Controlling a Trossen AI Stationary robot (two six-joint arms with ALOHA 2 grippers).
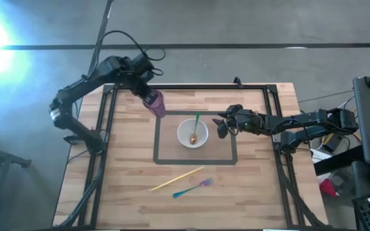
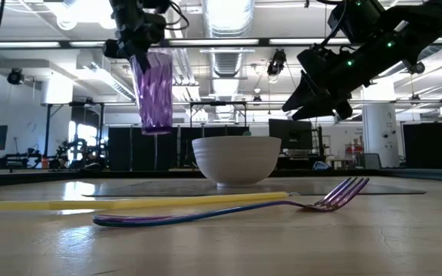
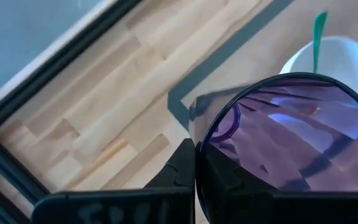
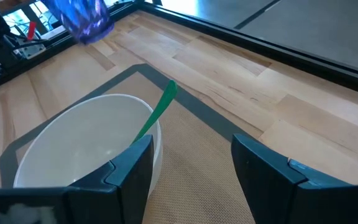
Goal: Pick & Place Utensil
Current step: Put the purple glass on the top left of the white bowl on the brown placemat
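A white bowl (image 1: 193,133) (image 2: 236,159) stands on a brown mat with a dark border. In it lies a spoon with a green handle (image 1: 196,119) (image 4: 157,112), which leans on the bowl's far rim. A yellow stick (image 1: 176,179) and a blue-and-purple fork (image 1: 192,188) (image 2: 229,211) lie flat on the wood near the table's front. My left gripper (image 1: 145,90) (image 2: 138,42) is shut on a ribbed purple cup (image 1: 154,102) (image 2: 153,88), left of and beyond the bowl. My right gripper (image 1: 223,125) (image 4: 191,168) hangs open just right of the bowl, above the mat. My left gripper holds the purple cup by its rim (image 3: 199,140), coming from above and pointing down. One finger (image 3: 180,167) is outside the wall; the other shows dark through the purple wall, inside the cup. The cup hangs upright below the fingers, lifted clear of the table.
A black frame (image 1: 111,128) runs around the wooden table top's left, far and right sides. Bare wood lies left of the mat and along the near edge around the fork and stick. Cables and equipment sit beyond the table's right edge.
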